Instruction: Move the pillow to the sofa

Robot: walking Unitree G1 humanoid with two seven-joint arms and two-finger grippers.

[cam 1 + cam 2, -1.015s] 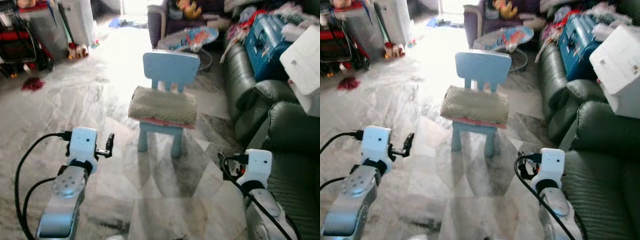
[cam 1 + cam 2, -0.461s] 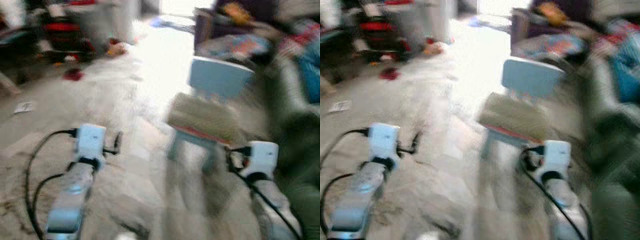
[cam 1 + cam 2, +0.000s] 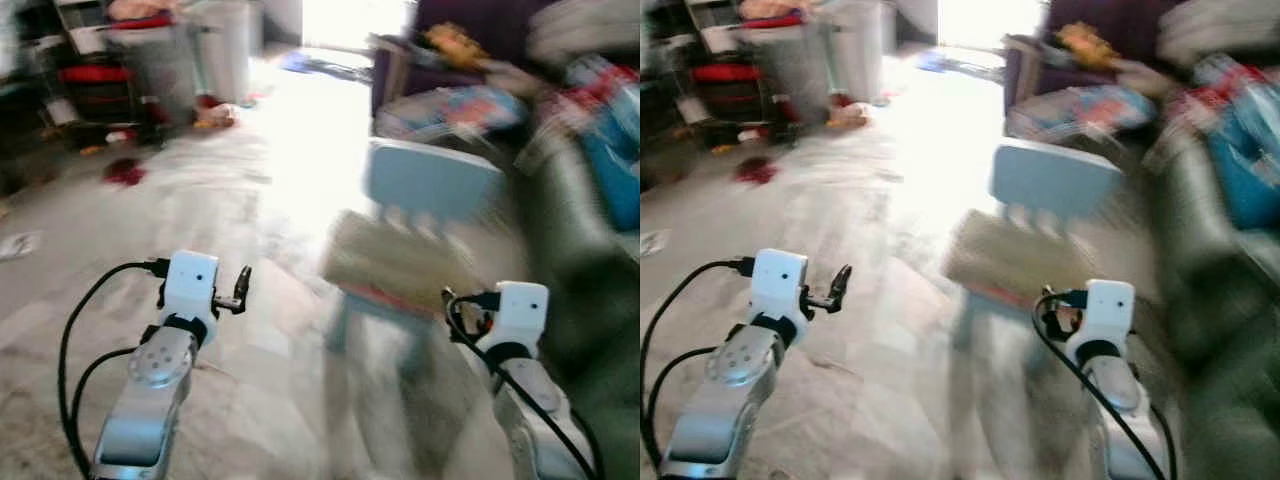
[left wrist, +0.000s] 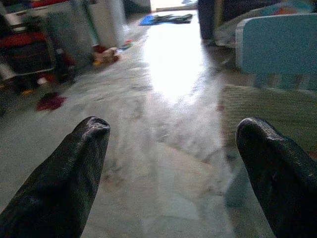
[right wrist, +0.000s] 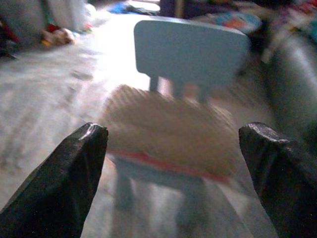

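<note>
**Pillow on the blue chair, both tools spread and empty**

The pillow (image 3: 395, 265), a beige, coarse-woven, rounded cushion, lies across the seat of a small light-blue chair (image 3: 432, 180) with a smooth flat backrest, and a thin red layer peeks out under the pillow's front edge. The chair stands on a pale, glossy marbled floor (image 3: 250, 200) with bright glare behind it. Just to the chair's right rises the sofa (image 3: 585, 260), dark green, padded and leathery, with blue and red clutter piled on its far end; the head views are blurred there.

The left tool (image 4: 173, 168) hangs over the floor left of the chair, its two blunt black fingers (image 4: 74, 163) spread wide with nothing between them. The right tool (image 5: 178, 168) faces the pillow and chair head-on, its fingers just as wide apart and also empty, not touching the pillow. Black cables loop along both silver arms.
</note>
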